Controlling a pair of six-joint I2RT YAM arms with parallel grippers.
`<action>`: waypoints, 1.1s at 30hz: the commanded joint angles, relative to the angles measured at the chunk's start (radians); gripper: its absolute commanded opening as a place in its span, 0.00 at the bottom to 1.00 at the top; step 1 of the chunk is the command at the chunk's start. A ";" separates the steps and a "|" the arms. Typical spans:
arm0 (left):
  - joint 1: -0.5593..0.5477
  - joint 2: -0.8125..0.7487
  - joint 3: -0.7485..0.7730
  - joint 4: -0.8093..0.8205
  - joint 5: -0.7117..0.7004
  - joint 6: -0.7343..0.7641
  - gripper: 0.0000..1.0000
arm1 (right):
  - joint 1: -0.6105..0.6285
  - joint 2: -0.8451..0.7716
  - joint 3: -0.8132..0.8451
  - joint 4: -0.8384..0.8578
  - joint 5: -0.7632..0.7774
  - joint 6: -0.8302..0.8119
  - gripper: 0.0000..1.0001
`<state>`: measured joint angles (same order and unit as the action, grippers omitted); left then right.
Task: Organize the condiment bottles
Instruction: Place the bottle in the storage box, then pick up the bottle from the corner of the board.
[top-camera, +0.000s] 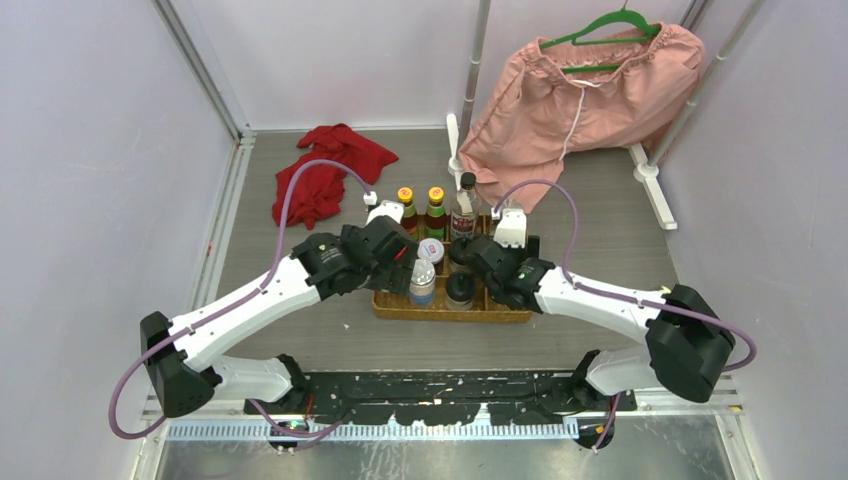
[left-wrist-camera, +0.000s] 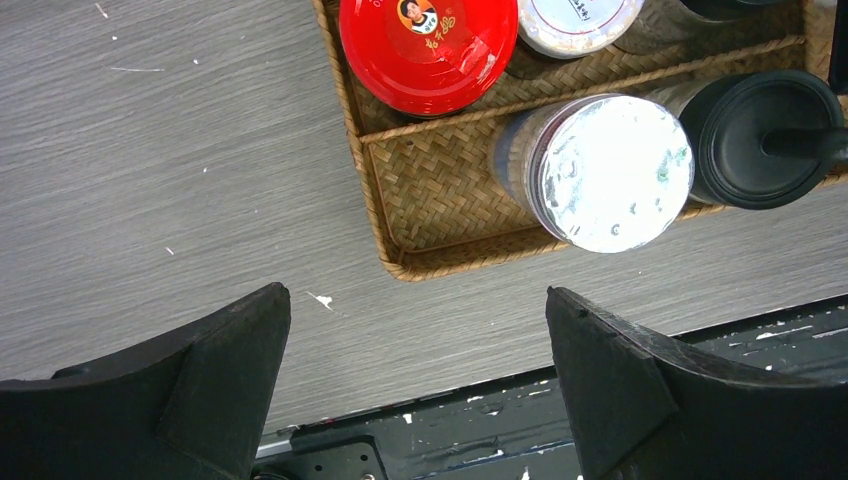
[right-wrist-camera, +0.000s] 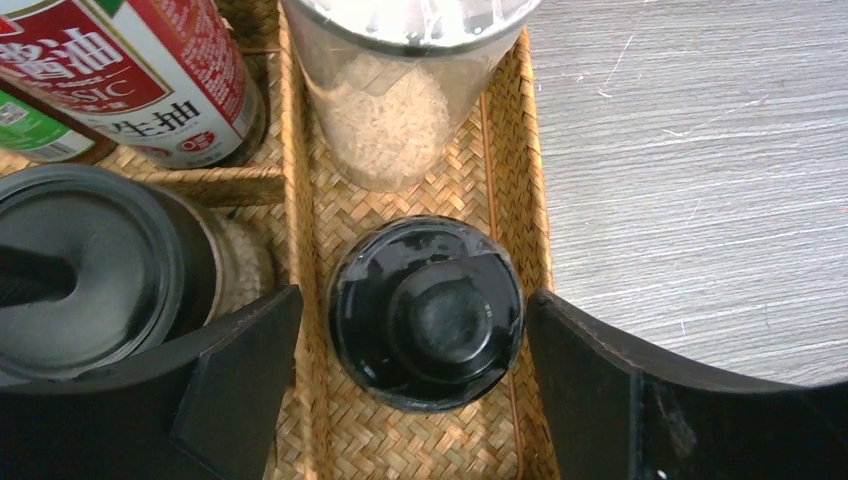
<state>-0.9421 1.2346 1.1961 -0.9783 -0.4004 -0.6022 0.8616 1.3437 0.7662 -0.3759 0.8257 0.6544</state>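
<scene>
The condiment bottles stand in a woven wicker tray. Two yellow-capped sauces and a taller black-capped clear bottle are at its far side. My left gripper is open and empty over bare table beside the tray's near left corner. A red-lidded jar, a silver-lidded shaker and a black-lidded shaker lie just beyond it. My right gripper is open, its fingers either side of a black-lidded jar in the tray's right-hand compartment.
A clear shaker of pale granules stands beyond the black-lidded jar, with a red-labelled sauce bottle and another black-lidded shaker to its left. A red cloth and pink shorts on a green hanger are at the back.
</scene>
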 joint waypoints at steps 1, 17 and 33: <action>0.003 -0.025 0.000 0.024 -0.006 -0.010 1.00 | 0.030 -0.068 0.029 -0.037 0.052 0.024 0.90; 0.005 -0.038 0.032 0.050 0.098 0.024 1.00 | -0.026 -0.032 0.573 -1.366 0.301 0.985 1.00; 0.005 -0.111 0.008 0.032 0.125 0.042 1.00 | -0.245 -0.205 0.490 -0.851 0.374 0.258 1.00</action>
<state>-0.9421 1.1507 1.2102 -0.9695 -0.2840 -0.5674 0.7643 1.4052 1.3487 -1.5146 1.2095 1.4097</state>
